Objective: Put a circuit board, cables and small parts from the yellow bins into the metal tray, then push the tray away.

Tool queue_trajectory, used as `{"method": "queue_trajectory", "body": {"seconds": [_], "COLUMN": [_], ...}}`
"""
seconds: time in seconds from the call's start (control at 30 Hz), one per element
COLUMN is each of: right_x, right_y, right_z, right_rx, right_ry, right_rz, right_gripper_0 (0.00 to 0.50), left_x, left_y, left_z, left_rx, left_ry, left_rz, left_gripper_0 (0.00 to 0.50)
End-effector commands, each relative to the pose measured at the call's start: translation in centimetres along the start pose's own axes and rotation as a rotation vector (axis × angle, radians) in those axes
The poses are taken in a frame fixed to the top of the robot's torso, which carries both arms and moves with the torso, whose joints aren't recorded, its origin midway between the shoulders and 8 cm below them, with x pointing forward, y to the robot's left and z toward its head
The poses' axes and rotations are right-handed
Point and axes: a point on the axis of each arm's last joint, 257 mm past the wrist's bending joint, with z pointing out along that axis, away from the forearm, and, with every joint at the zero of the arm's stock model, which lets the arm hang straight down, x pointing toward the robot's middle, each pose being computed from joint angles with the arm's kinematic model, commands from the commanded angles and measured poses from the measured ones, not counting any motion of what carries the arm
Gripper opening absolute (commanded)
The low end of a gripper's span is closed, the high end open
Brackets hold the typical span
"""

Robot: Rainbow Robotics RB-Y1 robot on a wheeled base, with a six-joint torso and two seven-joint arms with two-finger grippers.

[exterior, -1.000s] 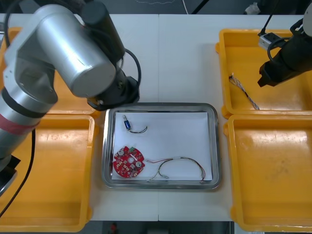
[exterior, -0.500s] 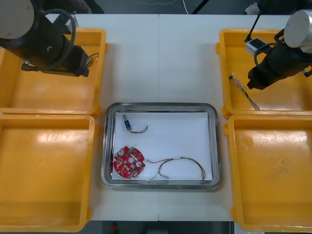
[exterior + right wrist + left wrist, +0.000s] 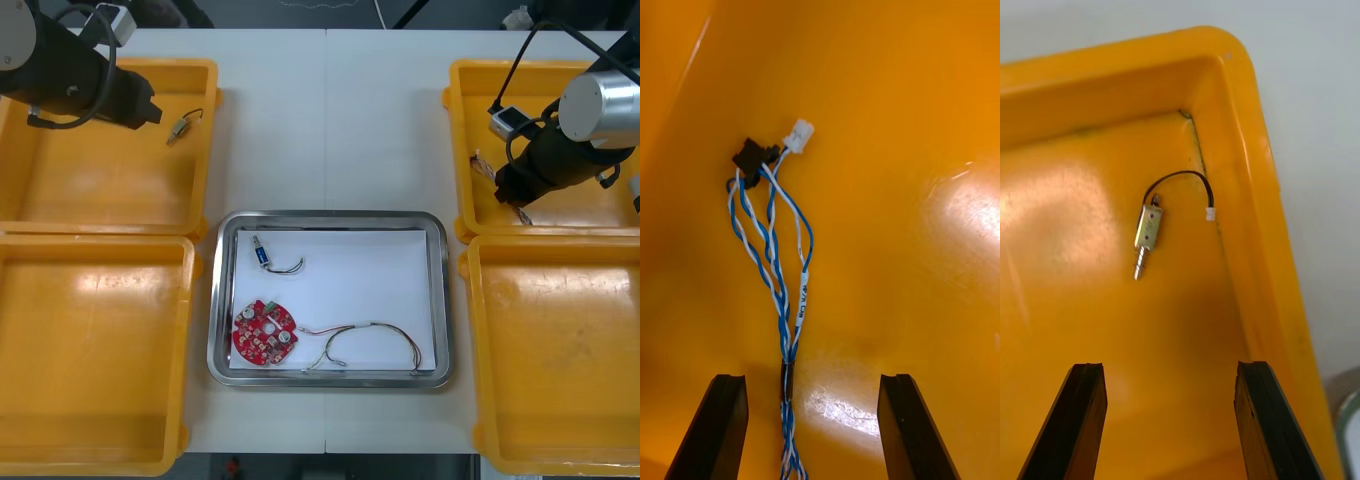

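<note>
The right gripper (image 3: 503, 190) hangs low over the far right bin (image 3: 590, 215), at its left side, with the fingers (image 3: 722, 427) spread wide and holding nothing. The twisted blue and white cable (image 3: 782, 300) lies on the bin floor and runs through the gap between the fingers, touching neither (its black plug and white plug lie together just beyond the fingertips).

The left gripper (image 3: 150, 108) is over the far left bin (image 3: 100, 190), also spread wide and empty. A small metal part (image 3: 1148, 229) with a thin black lead lies on the bin floor ahead of the fingertips, near the bin's far right corner and apart from the gripper.

The metal tray (image 3: 325, 216), white inside, sits in the middle of the table (image 3: 330, 120) between the bins. A round red circuit board (image 3: 264, 333) lies in its near left corner. The red and yellow cable (image 3: 365, 338) loops just to the right of the board along the near side. A second small part (image 3: 260, 252) with a black lead lies at the tray's far left.
</note>
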Motion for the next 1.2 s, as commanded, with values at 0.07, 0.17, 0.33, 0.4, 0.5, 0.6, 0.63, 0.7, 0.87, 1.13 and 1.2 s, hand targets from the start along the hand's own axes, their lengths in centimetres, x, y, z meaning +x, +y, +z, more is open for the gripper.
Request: {"method": "queue_trajectory", "body": {"seconds": [0.07, 0.17, 0.33, 0.4, 0.5, 0.6, 0.63, 0.7, 0.87, 1.13, 1.2], "right_x": [0.5, 0.6, 1.0, 1.2, 1.2, 1.1, 1.1, 1.2, 0.3, -0.8, -0.7], "right_y": [0.9, 1.1, 1.2, 0.9, 1.0, 1.1, 1.1, 1.0, 0.4, -1.0, -1.1], "right_z": [1.3, 1.5, 1.7, 1.8, 1.8, 1.8, 1.8, 1.8, 0.9, -2.6, -3.6], "right_rx": [0.008, 0.007, 0.015, 0.023, 0.021, 0.02, 0.018, 0.02, 0.049, 0.127, 0.124], "right_ry": [-0.005, -0.001, 0.011, 0.016, 0.015, 0.015, 0.014, 0.015, -0.008, -0.009, -0.006], "right_rz": [-0.054, -0.056, -0.064, -0.066, -0.063, -0.06, -0.058, -0.055, -0.064, -0.092, -0.084], "right_gripper_0": [0.5, 0.5, 0.5, 0.5, 0.198, 0.006, 0.0, 0.0, 0.0, 0.0, 0.0], "left_x": [-1.3, -1.5, -1.5, -1.5, -1.4, -1.4, -1.3, -1.1, -0.6, 0.2, 0.2], "left_y": [4.1, 5.1, 5.4, 4.8, 4.2, 4.0, 3.6, 3.2, 2.0, 0.5, 0.2], "left_z": [-0.1, 0.7, 2.1, 3.2, 4.8, 6.3, 6.8, 7.4, 8.4, 10.5, 10.8], "left_rx": [-0.04, -0.046, -0.032, -0.008, 0.017, 0.012, 0.012, 0.013, 0.026, 0.019, 0.019], "left_ry": [-0.074, -0.095, -0.125, -0.142, -0.171, -0.201, -0.209, -0.209, -0.199, -0.207, -0.214], "left_rz": [0.065, 0.098, 0.126, 0.127, 0.125, 0.13, 0.134, 0.142, 0.152, 0.179, 0.179], "left_gripper_0": [0.5, 0.5, 0.5, 0.5, 0.5, 0.5, 0.5, 0.5, 0.5, 0.5, 0.5]}}
